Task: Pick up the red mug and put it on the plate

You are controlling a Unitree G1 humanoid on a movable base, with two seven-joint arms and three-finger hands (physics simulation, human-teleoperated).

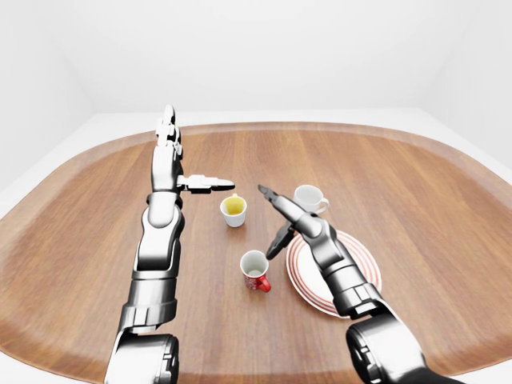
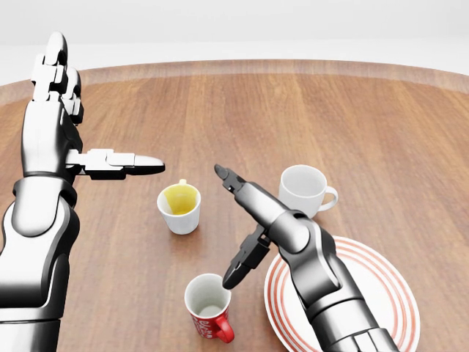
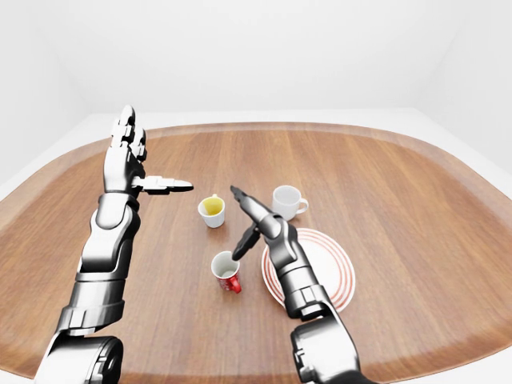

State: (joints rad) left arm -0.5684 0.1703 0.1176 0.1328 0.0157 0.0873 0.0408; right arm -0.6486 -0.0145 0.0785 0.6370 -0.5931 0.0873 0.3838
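The red mug (image 2: 209,312) stands upright with a white inside near the bottom of the head view, its handle pointing lower right. Just to its right lies the red-striped white plate (image 2: 392,290), with my right forearm across its left part. My right hand (image 2: 222,226) is open and hovers just above and to the right of the mug. One finger points up-left, and the thumb tip hangs close over the mug's rim without touching it. At the left of the view my left hand (image 2: 106,103) is raised and open, holding nothing.
A white cup with a yellow inside (image 2: 179,207) stands above the red mug. A plain white mug (image 2: 304,189) stands above the plate. The round wooden table (image 1: 448,200) has a raised rim, with white floor beyond it.
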